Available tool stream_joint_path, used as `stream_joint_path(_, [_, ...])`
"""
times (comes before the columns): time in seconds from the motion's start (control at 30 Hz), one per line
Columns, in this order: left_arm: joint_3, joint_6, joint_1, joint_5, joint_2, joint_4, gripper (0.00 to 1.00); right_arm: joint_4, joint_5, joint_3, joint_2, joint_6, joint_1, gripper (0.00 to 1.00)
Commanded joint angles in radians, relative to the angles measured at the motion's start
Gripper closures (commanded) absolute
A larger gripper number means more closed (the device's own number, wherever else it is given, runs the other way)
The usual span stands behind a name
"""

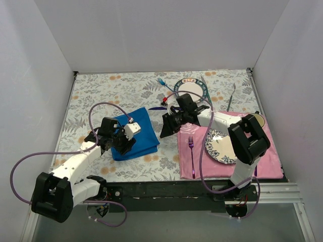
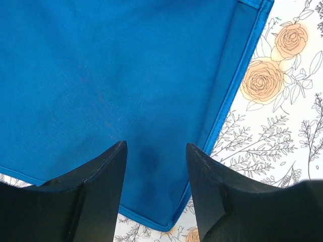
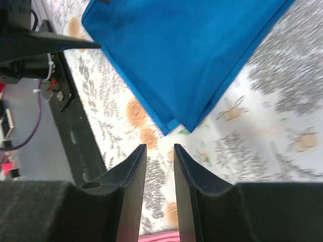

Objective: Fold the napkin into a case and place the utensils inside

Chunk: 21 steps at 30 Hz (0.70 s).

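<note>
The napkin (image 1: 144, 126) lay left of centre in the top view, folded to a squarish blue pad on the flowered bench (image 1: 101, 91), not yet the narrow case the task wanted. The left end effector (image 2: 155, 151) hung right over it, fingers released and spread, blue cloth showing in the gap and nothing pinched! Across the way, the right end effector (image 3: 159, 151) sat just off the napkin's right-hand corner, fingers only narrowly parted and empty, bare bench visible through the slit. And the utensils? Well apart from all this: the light-blue fork (image 1: 162, 83) lay up at top centre, and a dark sliver below it looked like the purple knife (image 1: 159, 108), though it was too small to be sure. Here's where it could have gone sour, by my read. If the left fingers had bitten only the top layer, the whole pad might have slid or sprung open instead of creasing. The right fingers, so close to that corner, could have snagged the hem and dragged it out of square. Both arms were crowding the same patch, so a bump was possible. And the magenta fork (image 1: 192, 148) on the pink placemat (image 1: 267, 156) lay nearer the right arm, an easy wrong pick.
</note>
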Motion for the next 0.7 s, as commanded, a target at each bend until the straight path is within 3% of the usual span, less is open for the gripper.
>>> stream_joint_path(0.0, [0.015, -0.026, -0.013, 0.010, 0.024, 0.050, 0.50, 0.069, -0.026, -0.054, -0.031, 0.089, 0.028, 0.65])
stream_joint_path(0.17, [0.003, -0.047, -0.017, 0.018, 0.035, 0.065, 0.50, 0.284, -0.014, -0.172, -0.112, 0.068, 0.065, 0.76])
stream_joint_path(0.3, [-0.014, -0.035, -0.025, 0.010, 0.036, 0.073, 0.50, 0.319, -0.016, -0.168, -0.063, 0.077, 0.102, 0.89])
stream_joint_path(0.5, [-0.034, 0.006, -0.031, -0.002, 0.032, 0.062, 0.50, 0.282, 0.003, -0.126, 0.003, 0.057, 0.133, 0.98])
stream_joint_path(0.67, [-0.034, 0.003, -0.033, 0.006, 0.033, 0.052, 0.50, 0.305, 0.125, -0.181, -0.062, -0.123, 0.197, 0.99])
